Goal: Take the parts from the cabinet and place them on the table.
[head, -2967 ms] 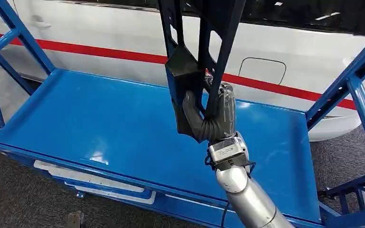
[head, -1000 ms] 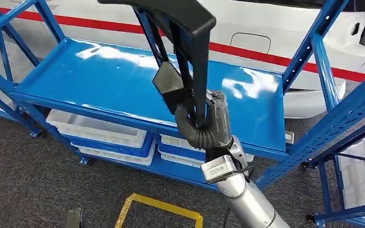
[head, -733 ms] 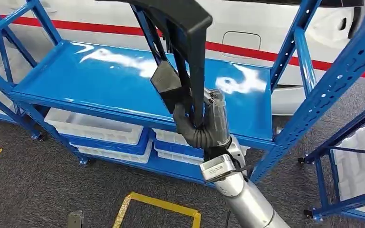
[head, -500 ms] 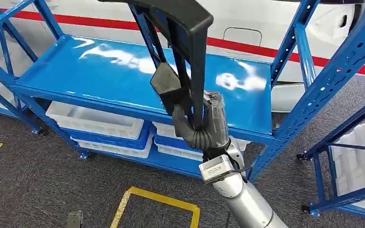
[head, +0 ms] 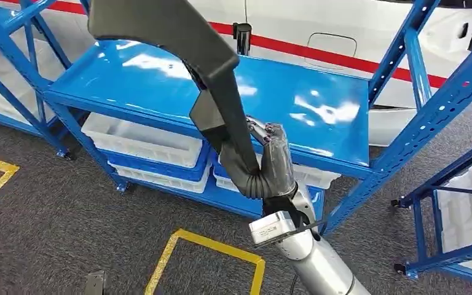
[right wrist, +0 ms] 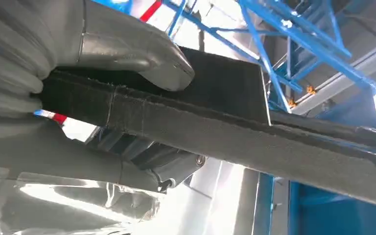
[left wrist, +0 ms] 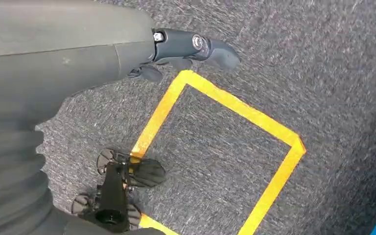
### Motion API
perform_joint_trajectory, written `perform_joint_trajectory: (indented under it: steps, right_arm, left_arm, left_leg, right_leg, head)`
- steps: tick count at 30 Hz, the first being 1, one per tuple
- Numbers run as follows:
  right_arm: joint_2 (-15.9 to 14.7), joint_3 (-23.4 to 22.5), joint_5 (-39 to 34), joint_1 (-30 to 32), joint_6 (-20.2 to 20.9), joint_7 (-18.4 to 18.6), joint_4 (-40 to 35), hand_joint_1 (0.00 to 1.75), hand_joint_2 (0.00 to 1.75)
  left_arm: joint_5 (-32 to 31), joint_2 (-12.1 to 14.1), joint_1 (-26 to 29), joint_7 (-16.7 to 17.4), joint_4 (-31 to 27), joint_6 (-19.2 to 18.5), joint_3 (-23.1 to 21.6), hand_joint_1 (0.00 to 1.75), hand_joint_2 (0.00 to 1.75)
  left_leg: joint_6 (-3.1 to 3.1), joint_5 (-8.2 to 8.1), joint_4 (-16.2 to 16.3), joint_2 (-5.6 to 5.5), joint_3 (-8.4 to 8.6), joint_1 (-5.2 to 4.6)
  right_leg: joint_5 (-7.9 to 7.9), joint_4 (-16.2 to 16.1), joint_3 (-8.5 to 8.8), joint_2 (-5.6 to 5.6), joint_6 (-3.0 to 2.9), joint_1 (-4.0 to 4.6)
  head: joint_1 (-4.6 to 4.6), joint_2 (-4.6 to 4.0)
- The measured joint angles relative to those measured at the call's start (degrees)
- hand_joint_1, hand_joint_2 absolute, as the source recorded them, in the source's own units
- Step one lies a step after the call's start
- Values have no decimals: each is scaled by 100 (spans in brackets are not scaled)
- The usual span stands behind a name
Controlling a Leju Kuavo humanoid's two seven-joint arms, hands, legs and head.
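Standing behind everything was a white vehicle body (head: 319, 24) with a red stripe. In front of it stood a blue shelving rack (head: 178, 80), its glossy top shelf bare, white trays (head: 141, 144) stacked on the lower shelf beneath. A second blue rack frame (head: 448, 92) rose at the right. Grey carpet floor (head: 67, 215) carried yellow tape squares (head: 196, 258). The long black part (head: 178, 43) was held up in the air in front of the rack's top shelf, arching up and leftward. The right hand (head: 269, 165) gripped its lower strut, thumb (right wrist: 137, 51) pressed on the part's flat face. The left hand (left wrist: 191, 46) hung over the floor, holding nothing, fingers extended.
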Motion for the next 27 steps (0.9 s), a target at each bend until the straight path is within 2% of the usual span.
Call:
perform_joint_trajectory:
  steps: [1, 2, 3, 4, 5, 6, 7, 8, 10, 11, 12, 13, 14, 15, 16, 17, 18, 19, 20, 21, 22, 23, 24, 25, 26, 27]
  right_arm:
    - [0, 9, 9, 1, 0, 0, 0, 175, 175]
    - [-9, 13, 17, 4, -4, 0, 0, 175, 175]
    - [-13, 13, 22, 1, -9, 0, 0, 175, 175]
    - [-13, 18, 24, 3, -13, 2, 0, 175, 175]
    - [-13, 20, 24, -1, -20, 2, 0, 175, 175]
    - [-7, 22, 24, -8, -26, 2, 0, 175, 175]
    - [7, 22, 24, -5, -33, 2, 0, 175, 175]
    - [7, 22, 24, -2, -39, 2, 0, 175, 175]
    - [2, 22, 24, 5, -42, 2, 0, 175, 175]
    - [2, 26, 24, 15, -42, 2, 2, 175, 175]
    - [2, 26, 24, 20, -42, 2, 2, 175, 175]
    - [4, 29, 24, 22, -42, 2, 2, 175, 175]
    - [7, 37, 29, 22, -42, -2, 0, 175, 175]
    - [13, 42, 42, 21, -41, -13, 0, 175, 175]
    - [24, 48, 53, 22, -42, -28, 0, 175, 175]
    - [33, 55, 53, 15, -42, -35, -2, 175, 175]
    - [37, 72, 55, 28, -39, -44, -2, 175, 175]
    - [37, 96, 52, 30, -39, -50, -2, 175, 175]
    - [50, 116, 35, 28, -39, -68, -2, 175, 175]
    - [57, 120, -4, 34, -39, -96, -4, 175, 175]
    - [55, 133, -59, 37, -39, -155, -4, 175, 175]
    - [44, 138, -107, 47, -39, -208, -2, 175, 175]
    - [17, 140, -147, 98, -44, -254, 0, 175, 175]
    - [-11, 144, -171, 174, -50, -295, 2, 175, 175]
    - [-39, 147, -190, 241, -55, -328, 4, 175, 175]
    - [-59, 149, -197, 287, -61, -350, 4, 175, 175]
  left_arm:
    - [-11, 0, -2, -27, -2, -15, 0, 0, 175]
    - [-29, -2, 0, -63, 0, -46, 0, 0, 175]
    - [-33, -2, 2, -94, 0, -61, 0, 0, 175]
    - [-37, -2, 5, -120, 0, -66, 0, 0, 175]
    - [-39, 4, 10, -138, 0, -66, -2, 0, 175]
    - [-39, 20, 17, -149, 0, -65, -2, 0, 175]
    - [-39, 15, 19, -155, 0, -66, -2, 0, 175]
    - [-42, 15, 15, -158, 0, -66, -2, 0, 175]
    - [-42, 15, 22, -158, 0, -66, -2, 0, 175]
    - [-42, 15, 30, -164, 0, -70, -2, 0, 175]
    - [-42, 17, 34, -175, 0, -79, -2, 0, 175]
    - [-42, 22, 33, -186, 0, -83, -2, 0, 175]
    - [-42, 35, 32, -201, 0, -96, -2, 0, 175]
    - [-39, 42, 31, -210, -2, -100, -2, 0, 175]
    - [-37, 46, 22, -212, -2, -98, -2, 0, 175]
    - [-35, 61, 26, -221, -2, -94, -2, 0, 175]
    - [-31, 63, 37, -221, 0, -77, -2, 0, 175]
    - [-31, 72, 38, -217, 0, -63, -2, 0, 175]
    - [-33, 87, 39, -208, 0, -55, -2, 0, 175]
    - [-55, 98, 55, -199, 0, -48, -2, 0, 175]
    - [-109, 87, 52, -201, 0, -46, -4, 0, 175]
    - [-138, 90, 49, -201, 0, -48, -7, 0, 175]
    - [-186, 90, 47, -208, 0, -48, -11, 0, 175]
    - [-223, 94, 52, -217, 0, -52, -17, 0, 175]
    - [-260, 94, 72, -228, 0, -63, -22, 0, 175]
    - [-331, 94, 96, -232, 0, -72, -42, 0, 175]
  left_leg:
    - [-25, 14, 32, -35, -60, -34]
    - [-63, 42, 48, -70, -76, -32]
    - [-91, 59, 77, -116, -108, -28]
    - [-128, 83, 65, -151, -124, -16]
    - [-156, 101, 81, -212, -169, -12]
    - [-169, 24, 158, -114, -210, 10]
    - [-209, -204, 431, 70, -324, 15]
    - [-263, -469, 871, 188, -508, 44]
    - [-339, -842, 1753, 270, -877, 91]
    - [-361, -845, 1919, 282, -928, 113]
    - [-377, -726, 1799, 287, -838, 134]
    - [-386, -512, 1431, 315, -616, 148]
    - [-384, -275, 891, 392, -301, 158]
    - [-374, -122, 417, 541, -13, 160]
    - [-350, -234, 163, 715, 132, 73]
    - [-265, -165, 202, 640, 84, 54]
    - [-222, -192, 174, 628, 61, 32]
    - [-184, -202, 177, 585, 36, 10]
    - [-125, -174, 115, 514, 38, 4]
    - [-53, -106, 12, 455, 110, 79]
    - [-16, -82, -36, 402, 114, 46]
    - [35, -56, -30, 351, 99, 37]
    - [40, -57, -31, 274, 84, 28]
    - [45, -54, -30, 183, 65, 17]
    - [47, -49, -29, 97, 55, 9]
    - [46, -44, -28, 24, 53, 3]
  right_leg:
    - [3, -89, 118, 75, -60, 30]
    - [49, -54, 34, 66, -68, 22]
    - [17, -67, 13, 61, -102, 39]
    - [16, -63, -4, 25, -112, 47]
    - [61, -105, 8, -40, -182, -73]
    - [85, -108, 8, -92, -213, -75]
    - [100, -108, -3, -143, -290, -74]
    - [103, -107, -12, -200, -303, -56]
    - [104, -102, -33, -319, -305, -28]
    - [105, -100, -35, -379, -303, -26]
    - [104, -98, -32, -439, -301, -27]
    - [101, -92, -27, -493, -297, -30]
    - [98, -90, -19, -543, -294, -34]
    - [87, -90, -5, -577, -277, -29]
    - [87, -92, -26, -624, -262, 34]
    - [94, -102, -29, -654, -217, 31]
    - [89, -95, -25, -693, -189, 53]
    - [99, -112, -24, -735, -164, 37]
    - [101, -143, 7, -800, -95, 55]
    - [33, -66, -74, -663, -68, 59]
    - [-90, 128, -140, -436, -101, 49]
    - [-297, 551, -345, -312, -171, 35]
    - [-484, 1032, -579, -273, -217, 34]
    - [-644, 1522, -836, -251, -234, 34]
    - [-673, 1761, -983, -239, -212, 36]
    - [-593, 1687, -975, -233, -178, 37]
  head:
    - [-9, 0]
    - [-7, 0]
    - [-9, 0]
    - [-18, 0]
    - [-11, 0]
    - [-13, 0]
    - [-55, 0]
    - [-70, 0]
    - [-68, 0]
    - [-68, 0]
    - [-68, 0]
    - [-70, 0]
    - [-70, 2]
    - [-70, 0]
    - [-74, 0]
    - [-46, 0]
    - [-50, 0]
    - [-52, 0]
    - [-52, 0]
    - [-39, 0]
    - [-17, 0]
    - [-15, 0]
    - [7, 0]
    - [11, 0]
    - [15, 2]
    - [13, 0]
